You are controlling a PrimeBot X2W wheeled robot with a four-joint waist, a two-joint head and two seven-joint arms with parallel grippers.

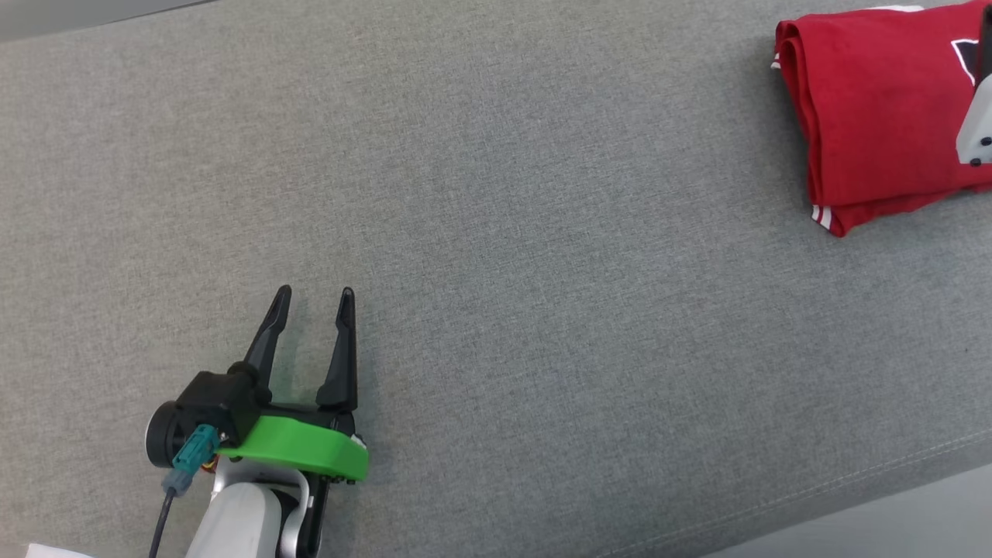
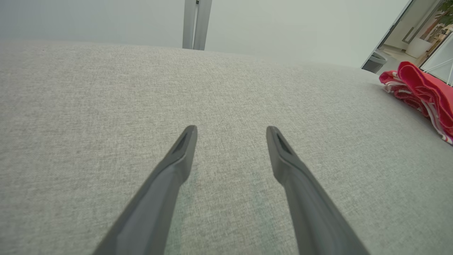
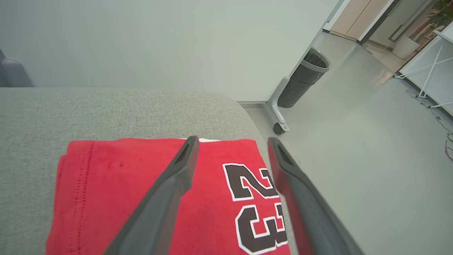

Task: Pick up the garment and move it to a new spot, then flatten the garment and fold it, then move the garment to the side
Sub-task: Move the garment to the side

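Hovering right pincer (image 3: 232, 141) above folded red garment (image 1: 876, 116) at table (image 1: 542, 232) edge.
Spread wide, gripping nothing; likewise wide and empty at left pincer (image 1: 315, 292), well apart.

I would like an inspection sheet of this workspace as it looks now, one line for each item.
Surface: grey fabric surface, flat.
Job's things: red garment, folded, lying at the surface's right end, number print up.
Clutter: a white corner at the head view's lower left, unclear what.
Grippers: left gripper open over bare fabric; right gripper open over the garment.
Cables: dark cable with teal plug at the left wrist.
Surroundings: dark bin on the floor, pale wall.
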